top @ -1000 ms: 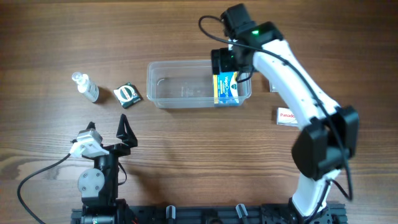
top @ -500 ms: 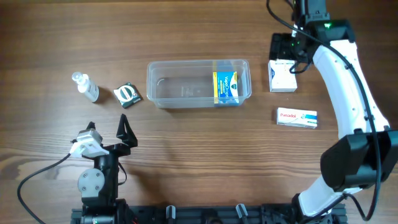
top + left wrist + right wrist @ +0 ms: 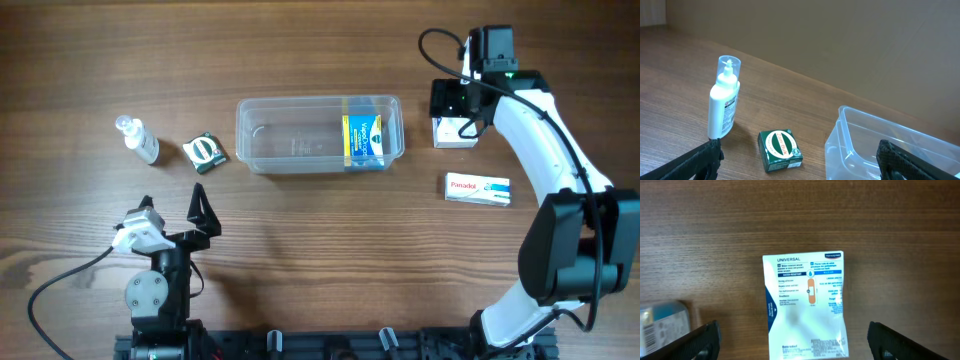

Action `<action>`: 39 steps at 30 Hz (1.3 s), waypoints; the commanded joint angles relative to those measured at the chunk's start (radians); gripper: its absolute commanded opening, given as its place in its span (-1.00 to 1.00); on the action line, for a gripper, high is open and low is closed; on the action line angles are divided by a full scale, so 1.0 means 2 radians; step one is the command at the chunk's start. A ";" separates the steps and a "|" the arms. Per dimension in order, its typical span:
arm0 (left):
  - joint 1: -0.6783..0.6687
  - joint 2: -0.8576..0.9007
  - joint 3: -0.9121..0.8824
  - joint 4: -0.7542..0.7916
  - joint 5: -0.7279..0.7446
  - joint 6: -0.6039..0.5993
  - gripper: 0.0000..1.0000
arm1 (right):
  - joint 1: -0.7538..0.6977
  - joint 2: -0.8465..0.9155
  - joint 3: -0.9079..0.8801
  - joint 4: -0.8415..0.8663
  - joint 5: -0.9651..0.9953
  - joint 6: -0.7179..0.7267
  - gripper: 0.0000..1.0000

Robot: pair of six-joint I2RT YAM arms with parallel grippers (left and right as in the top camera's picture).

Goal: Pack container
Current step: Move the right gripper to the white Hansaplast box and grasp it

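Observation:
The clear container (image 3: 290,140) lies at the table's centre, with a blue and yellow box (image 3: 363,140) in its right end. Just right of it, my right gripper (image 3: 455,108) hangs over a white plaster box (image 3: 456,139). In the right wrist view that white box (image 3: 805,300) lies flat between the wide-open fingers of the right gripper (image 3: 795,339), untouched. My left gripper (image 3: 172,212) stands open at the near left, holding nothing. In its wrist view the left gripper (image 3: 800,162) faces a green box (image 3: 780,150) and the container's wall (image 3: 860,145).
A white spray bottle (image 3: 140,142) and the green box (image 3: 206,150) sit left of the container. A white and red Panadol box (image 3: 478,188) lies near the right arm. The bottle (image 3: 724,102) stands upright in the left wrist view.
My right gripper has left the container's right end and moved right over the white plaster box. The blue and yellow box stays in the container. The left arm has not moved.

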 commanded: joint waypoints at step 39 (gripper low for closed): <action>-0.002 -0.004 -0.001 0.000 -0.003 0.009 1.00 | -0.031 0.099 -0.019 0.031 -0.018 0.029 0.82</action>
